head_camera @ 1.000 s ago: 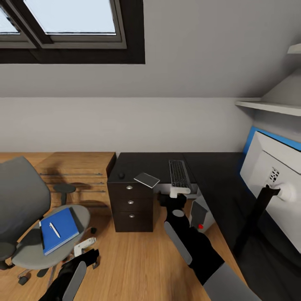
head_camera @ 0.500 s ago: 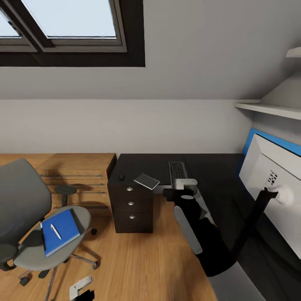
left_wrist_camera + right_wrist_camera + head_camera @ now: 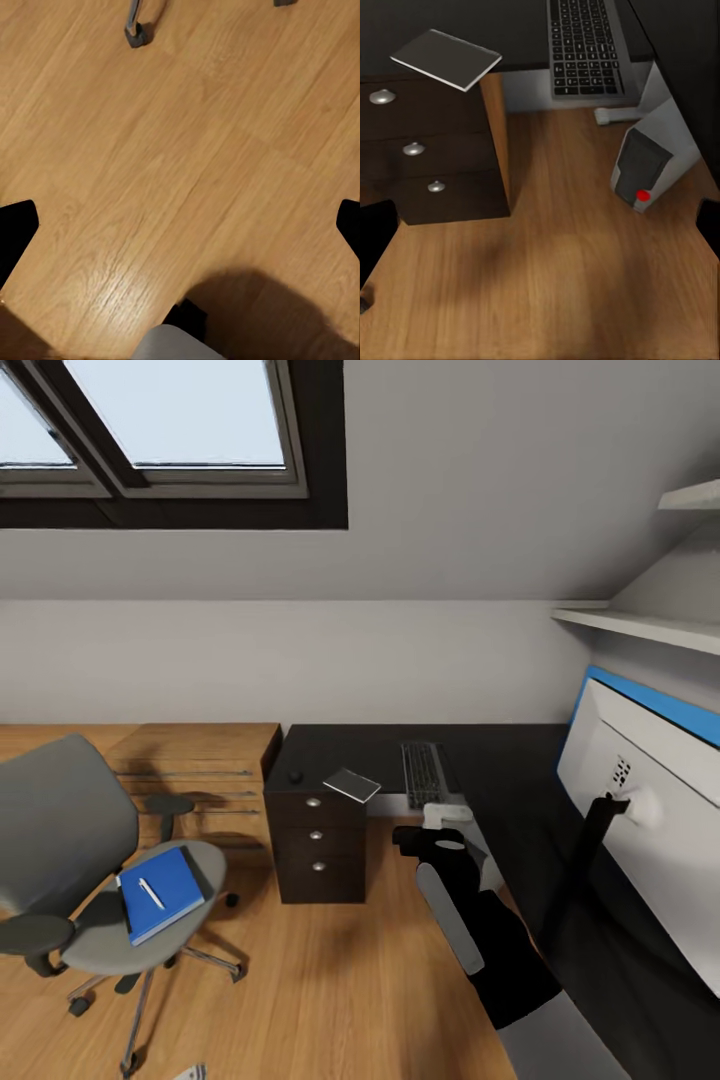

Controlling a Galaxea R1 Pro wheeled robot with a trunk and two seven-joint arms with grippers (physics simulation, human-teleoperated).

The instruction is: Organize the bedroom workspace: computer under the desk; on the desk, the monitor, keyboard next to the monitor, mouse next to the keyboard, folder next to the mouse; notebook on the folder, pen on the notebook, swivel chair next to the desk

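Note:
The grey swivel chair (image 3: pixel 60 850) stands on the floor at the left, apart from the black desk (image 3: pixel 510 760). The blue folder (image 3: pixel 160 892) lies on its seat, with the white pen (image 3: pixel 150 892) on top. On the desk are the mouse (image 3: pixel 295 776), the keyboard (image 3: pixel 425 772) (image 3: pixel 585 45) and the notebook (image 3: pixel 352 785) (image 3: pixel 446 58), which overhangs the front edge. The monitor (image 3: pixel 650 810) stands at the right, back towards me. The computer (image 3: pixel 649 161) sits under the desk. My right gripper (image 3: pixel 447 815) (image 3: pixel 540 232) hovers open before the keyboard. My left gripper (image 3: pixel 180 232) is open over the floor.
A black three-knob drawer unit (image 3: pixel 320 840) (image 3: pixel 427 150) holds up the desk's left end, with a light wooden cabinet (image 3: pixel 200 770) beside it. A chair caster (image 3: pixel 137 34) is close to the left gripper. Shelves (image 3: pixel 640 625) hang over the desk at the right. Wooden floor (image 3: pixel 320 980) lies between chair and desk.
The head view has shifted, so the chair and desk sit differently in it. My left arm has dropped to the bottom edge of that view. The right gripper stays near the keyboard's near end.

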